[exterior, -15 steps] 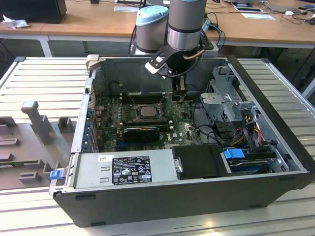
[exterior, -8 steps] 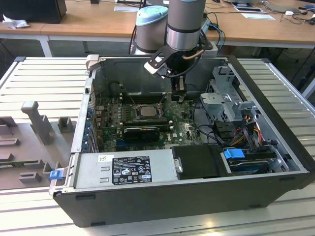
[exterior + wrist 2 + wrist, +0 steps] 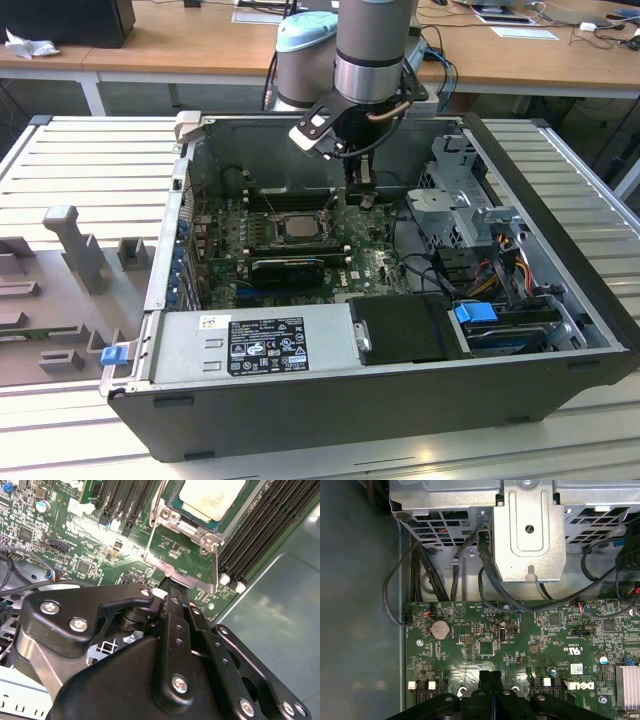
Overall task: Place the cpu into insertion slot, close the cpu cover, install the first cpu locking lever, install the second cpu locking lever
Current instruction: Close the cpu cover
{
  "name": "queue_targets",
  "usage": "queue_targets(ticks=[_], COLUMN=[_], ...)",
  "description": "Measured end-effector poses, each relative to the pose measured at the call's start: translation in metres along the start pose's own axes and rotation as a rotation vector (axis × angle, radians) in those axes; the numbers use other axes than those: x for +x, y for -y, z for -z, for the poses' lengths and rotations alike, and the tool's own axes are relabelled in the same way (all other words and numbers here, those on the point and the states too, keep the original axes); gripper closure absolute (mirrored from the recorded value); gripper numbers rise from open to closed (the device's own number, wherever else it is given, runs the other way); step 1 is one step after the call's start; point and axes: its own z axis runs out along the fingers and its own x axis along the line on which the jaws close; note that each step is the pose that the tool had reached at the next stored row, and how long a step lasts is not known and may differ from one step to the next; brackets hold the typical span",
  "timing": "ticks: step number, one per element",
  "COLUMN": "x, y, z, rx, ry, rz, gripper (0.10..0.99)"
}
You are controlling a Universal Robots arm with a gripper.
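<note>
Cpu [image 3: 210, 497] already seated in slot [image 3: 265, 230], centre of exterior view; step one done, we judge. Cover [image 3: 192, 577] not yet down, swung open clear of cpu; gripper [image 3: 169, 587] fingers pressed together, gripping nothing we can see, tip at cover's free edge. Left, we judge: closing cover, both levers.

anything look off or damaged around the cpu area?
Nothing damaged or spilled. The thin grey metal cover frame stands open, off the pale silver square cpu, with the black gripper at its free edge.
</note>
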Motion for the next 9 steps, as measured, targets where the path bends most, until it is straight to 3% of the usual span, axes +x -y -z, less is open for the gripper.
queue_targets(ticks=[9], x=[-0.0001], y=[0.0053], z=[0.0003], rx=[0.000], ry=[0.0000], rz=[0.000], gripper=[0.980])
